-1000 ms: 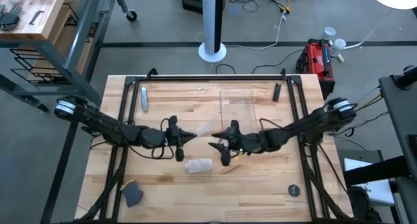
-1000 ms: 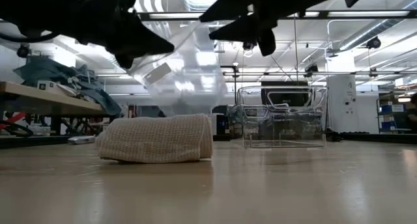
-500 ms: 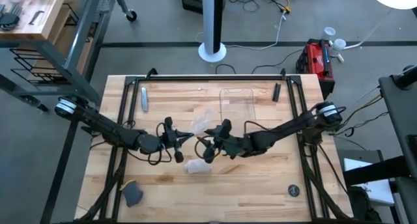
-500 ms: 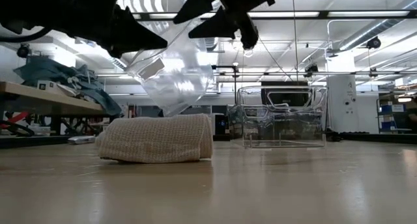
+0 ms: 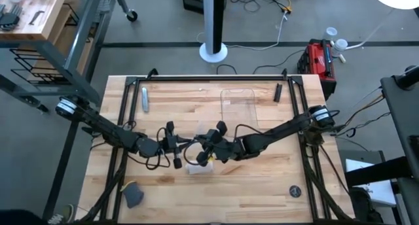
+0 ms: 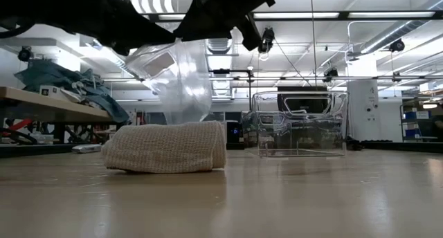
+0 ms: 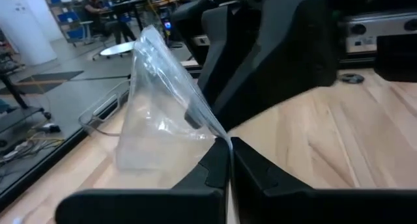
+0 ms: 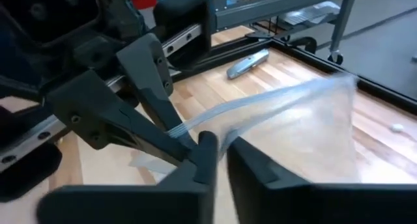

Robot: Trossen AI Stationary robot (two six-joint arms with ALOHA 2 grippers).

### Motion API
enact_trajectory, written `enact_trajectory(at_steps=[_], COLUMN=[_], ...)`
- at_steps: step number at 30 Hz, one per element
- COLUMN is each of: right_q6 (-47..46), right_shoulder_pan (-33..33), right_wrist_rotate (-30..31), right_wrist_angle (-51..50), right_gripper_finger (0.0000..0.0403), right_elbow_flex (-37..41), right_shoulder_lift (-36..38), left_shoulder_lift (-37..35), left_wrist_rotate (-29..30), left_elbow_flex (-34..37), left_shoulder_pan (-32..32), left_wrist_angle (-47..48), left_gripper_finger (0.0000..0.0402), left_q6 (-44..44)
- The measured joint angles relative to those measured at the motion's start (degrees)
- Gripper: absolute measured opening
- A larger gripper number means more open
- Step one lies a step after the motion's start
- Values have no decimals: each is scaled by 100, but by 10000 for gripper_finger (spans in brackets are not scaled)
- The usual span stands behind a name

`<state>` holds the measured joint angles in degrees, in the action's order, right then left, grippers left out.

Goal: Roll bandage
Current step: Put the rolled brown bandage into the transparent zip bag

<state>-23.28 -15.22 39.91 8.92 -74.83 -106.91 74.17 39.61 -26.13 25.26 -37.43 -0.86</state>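
Bandage [image 6: 166,147] lies as a loose roll on the table [image 5: 262,186], directly below both pincers and touched by neither. Left pincer [image 7: 228,160] is pinched narrow on one edge of the clear wrapper [image 6: 173,82]; right pincer [image 8: 220,159], just beside it, is pinched narrow on the same wrapper, held aloft between them. Step judged in hand: clearing the wrapper. Next move calls for discarding it, away from the tray [image 5: 237,104], then descending to the bandage.

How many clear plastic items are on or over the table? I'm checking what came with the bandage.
2. A clear plastic wrapper hangs in the air above the rolled bandage, pinched by both pincers. A clear rectangular tray stands on the table farther back. Nothing else clear shows.
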Motion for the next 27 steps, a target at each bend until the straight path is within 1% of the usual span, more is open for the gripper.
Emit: enact_trajectory(at_steps=[2, 7, 11, 14, 16, 21, 27], right_q6=[91, 70, 75, 75, 74, -23, -447], right_shoulder_pan=[-27, -61, -158, -257, -312, -427, -440], right_wrist_rotate=[0, 20, 146, 350, 406, 380, 318], right_wrist_angle=[-12, -55, -166, -283, -388, -505, -961], right_gripper_finger=[9, 3, 1, 1, 1, 0, 0], right_elbow_flex=[-2, -2, -2, -2, -2, -2, -2], right_shoulder_lift=[0, 2, 2, 2, 10, 15, 17], left_shoulder_lift=[0, 0, 0, -1, -2, -2, -2], left_wrist_rotate=[-118, -178, -146, 63, 405, 1654, 3095], left_elbow_flex=[0, 0, 0, 0, 0, 0, -2], left_shoulder_pan=[7, 20, 49, 98, 165, 391, 772], left_wrist_angle=[3, 2, 39, 75, 128, 249, 240], left_gripper_finger=[0, 0, 0, 0, 0, 0, 0], left_q6=[28, 83, 154, 178, 184, 267, 283])
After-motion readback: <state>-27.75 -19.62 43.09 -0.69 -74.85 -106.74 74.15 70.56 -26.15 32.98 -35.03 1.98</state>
